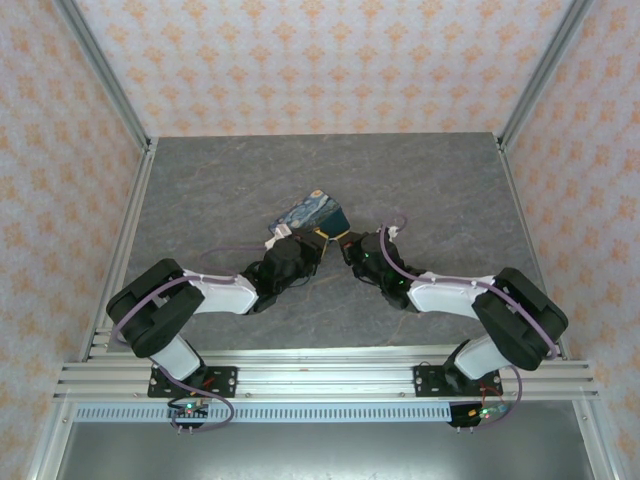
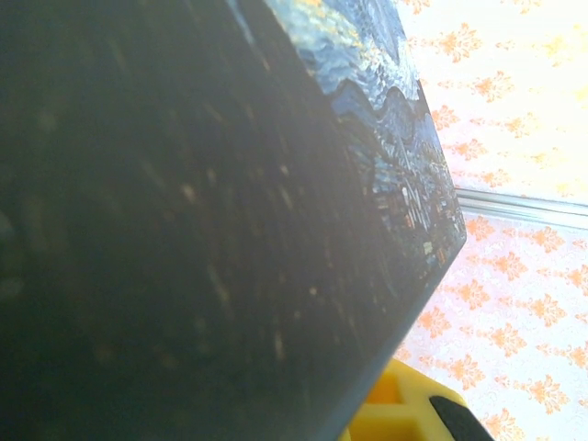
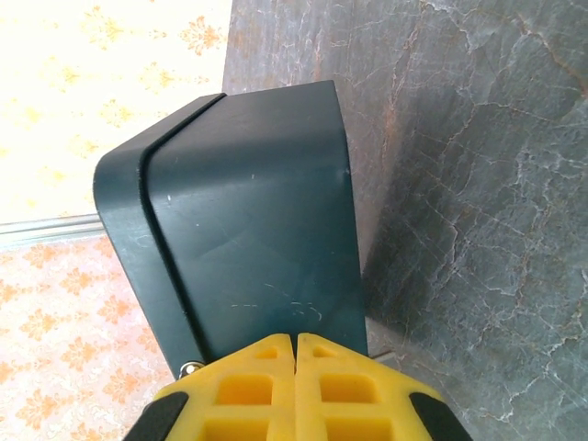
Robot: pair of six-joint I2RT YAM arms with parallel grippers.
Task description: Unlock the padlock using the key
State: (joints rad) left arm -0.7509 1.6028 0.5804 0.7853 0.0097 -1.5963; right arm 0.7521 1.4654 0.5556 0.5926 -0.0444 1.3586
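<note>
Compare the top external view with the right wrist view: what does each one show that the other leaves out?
Top external adds: the left gripper and right gripper meeting at the box, and the box's blue-and-yellow swirl print. Right wrist adds: the seam running across the box's dark side, and the yellow fingers pressed together at the box's edge. Shared: the box and the grey marbled table.

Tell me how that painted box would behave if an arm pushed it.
Probably stiff: the box shows hard, smooth teal walls with a crisp seam, so it shouldn't flex. That smooth finish might slip in a pinch. Its flat faces suggest it would slide on the table rather than roll.
</note>
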